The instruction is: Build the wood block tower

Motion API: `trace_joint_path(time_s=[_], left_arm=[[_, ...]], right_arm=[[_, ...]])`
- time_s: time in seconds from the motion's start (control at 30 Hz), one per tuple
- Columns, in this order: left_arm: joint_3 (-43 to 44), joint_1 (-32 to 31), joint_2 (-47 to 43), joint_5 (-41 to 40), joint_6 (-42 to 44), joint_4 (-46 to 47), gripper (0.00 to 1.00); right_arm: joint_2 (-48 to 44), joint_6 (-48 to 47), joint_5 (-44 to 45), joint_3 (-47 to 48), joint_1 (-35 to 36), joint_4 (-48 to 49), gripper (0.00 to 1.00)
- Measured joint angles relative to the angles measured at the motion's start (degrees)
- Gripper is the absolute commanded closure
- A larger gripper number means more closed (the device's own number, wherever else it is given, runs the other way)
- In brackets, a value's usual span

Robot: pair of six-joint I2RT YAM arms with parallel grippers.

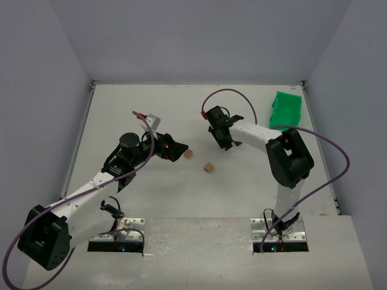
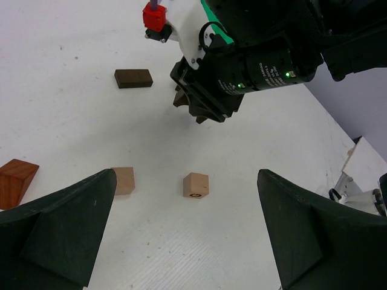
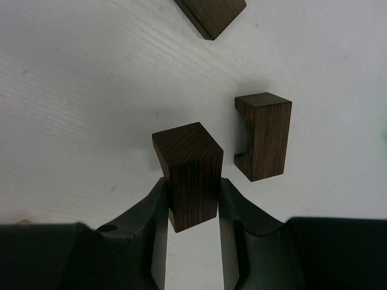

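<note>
My right gripper (image 3: pixel 191 188) is shut on a dark brown block (image 3: pixel 188 163) that sticks out past the fingertips, close over the table. A notched dark brown block (image 3: pixel 263 136) stands just to its right, and a flat dark block (image 3: pixel 211 13) lies farther off. My left gripper (image 2: pixel 186 174) is open and empty above the table. A tan cube (image 2: pixel 196 185) and a second tan block (image 2: pixel 123 180) lie just ahead of it, and a reddish-brown block (image 2: pixel 15 181) lies at its left. In the top view the tan blocks (image 1: pixel 208 167) (image 1: pixel 188 153) lie between the left gripper (image 1: pixel 174 148) and the right gripper (image 1: pixel 222 138).
A green plastic bin (image 1: pixel 285 110) stands at the back right corner. White walls close the table on three sides. The right arm's wrist (image 2: pixel 254 60) fills the upper part of the left wrist view, near the flat dark block (image 2: pixel 133 78).
</note>
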Motion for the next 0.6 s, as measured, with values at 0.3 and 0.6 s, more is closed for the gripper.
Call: trace_joint_path(time_s=[0.3, 0.6], left_arm=[[-0.02, 0.00, 0.10, -0.02, 0.00, 0.21, 0.00], [-0.02, 0.00, 0.10, -0.02, 0.00, 0.46, 0.00]], right_arm=[[2.98, -0.37, 2.50, 1.48, 0.00, -0.81, 0.68], [5.31, -0.39, 4.72, 2.96, 0.00, -1.59, 0.60]])
